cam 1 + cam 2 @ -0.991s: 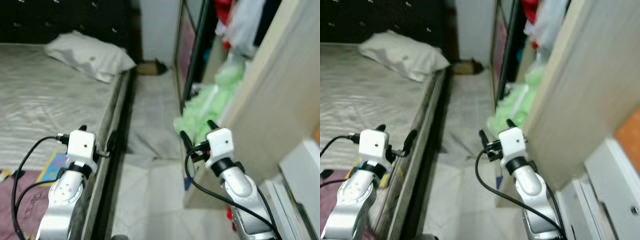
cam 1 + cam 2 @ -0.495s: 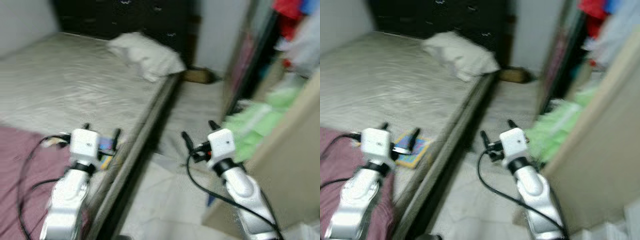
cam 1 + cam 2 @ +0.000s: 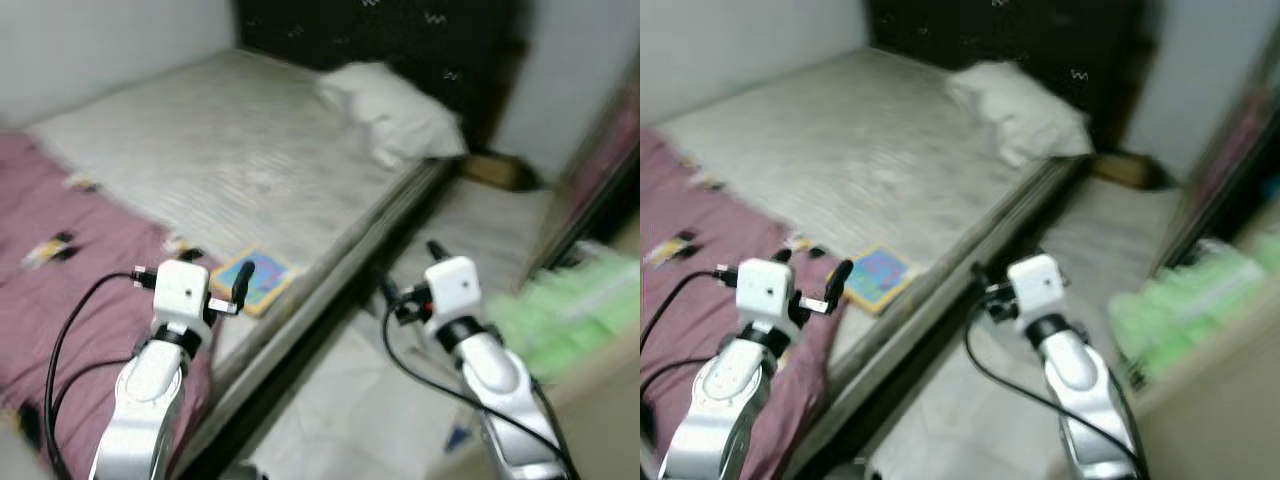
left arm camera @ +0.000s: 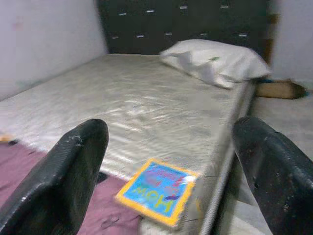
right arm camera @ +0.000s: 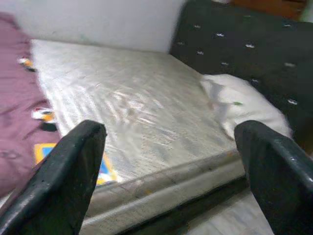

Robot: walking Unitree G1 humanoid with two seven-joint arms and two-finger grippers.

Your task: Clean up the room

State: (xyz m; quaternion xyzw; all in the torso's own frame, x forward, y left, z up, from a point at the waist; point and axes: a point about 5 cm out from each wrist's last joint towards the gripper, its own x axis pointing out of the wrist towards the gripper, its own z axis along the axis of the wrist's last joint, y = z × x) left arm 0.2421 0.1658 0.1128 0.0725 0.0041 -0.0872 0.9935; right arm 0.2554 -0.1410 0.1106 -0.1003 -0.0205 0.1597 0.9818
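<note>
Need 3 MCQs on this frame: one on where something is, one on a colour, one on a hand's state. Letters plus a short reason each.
1. Where does the colourful book lie?
A. on the pillow
B. on the mattress near its edge
C. on the floor

2. What colour is the blanket?
A. green
B. white
C. maroon-pink

3. What state is the left hand in?
A. open, holding nothing
B. shut on the book
C. shut on the pillow

Answers:
1 B: the book rests on the mattress by the bed edge, next to the blanket.
2 C: the cloth over the near end of the bed is maroon-pink.
3 A: the left wrist view shows its fingers spread wide with nothing between them.
</note>
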